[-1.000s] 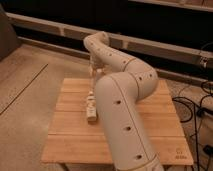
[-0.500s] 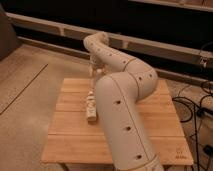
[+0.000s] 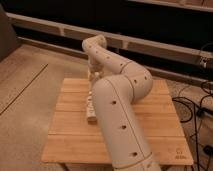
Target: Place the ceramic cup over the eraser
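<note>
A: Where is the gripper (image 3: 93,71)?

B: Over the far left part of the slatted wooden table (image 3: 165,131); I cannot tell its grip state. A pale object (image 3: 91,107), possibly the ceramic cup, lies nearer than it.

A: Advice?

B: Confirm eraser position first, then lower vertically. Concrete floor (image 3: 30,85) left, cables (image 3: 196,107) right.

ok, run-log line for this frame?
arm: reaching over wooden table | gripper: far side of table, fingers unclear | pale object: on table beside arm | ceramic cup: not identifiable
</note>
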`<state>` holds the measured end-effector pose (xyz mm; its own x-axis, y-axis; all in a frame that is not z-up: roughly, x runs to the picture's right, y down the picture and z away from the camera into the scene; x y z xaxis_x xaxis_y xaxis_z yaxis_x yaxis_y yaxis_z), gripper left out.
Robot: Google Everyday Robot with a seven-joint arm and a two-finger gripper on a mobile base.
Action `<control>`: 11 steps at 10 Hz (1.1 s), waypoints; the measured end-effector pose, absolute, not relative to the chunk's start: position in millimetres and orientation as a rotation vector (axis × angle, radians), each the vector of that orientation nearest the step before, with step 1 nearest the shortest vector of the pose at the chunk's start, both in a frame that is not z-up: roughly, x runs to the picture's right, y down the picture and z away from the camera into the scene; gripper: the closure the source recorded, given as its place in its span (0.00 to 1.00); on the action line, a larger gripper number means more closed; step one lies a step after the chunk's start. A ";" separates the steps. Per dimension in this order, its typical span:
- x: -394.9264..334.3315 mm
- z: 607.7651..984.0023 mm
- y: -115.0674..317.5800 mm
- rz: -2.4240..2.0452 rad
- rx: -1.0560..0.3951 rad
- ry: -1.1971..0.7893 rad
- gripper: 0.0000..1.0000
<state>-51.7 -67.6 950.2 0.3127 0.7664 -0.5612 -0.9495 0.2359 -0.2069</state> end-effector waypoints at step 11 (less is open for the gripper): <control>-49.7 958.3 -70.3 1.132 -0.522 0.463 0.67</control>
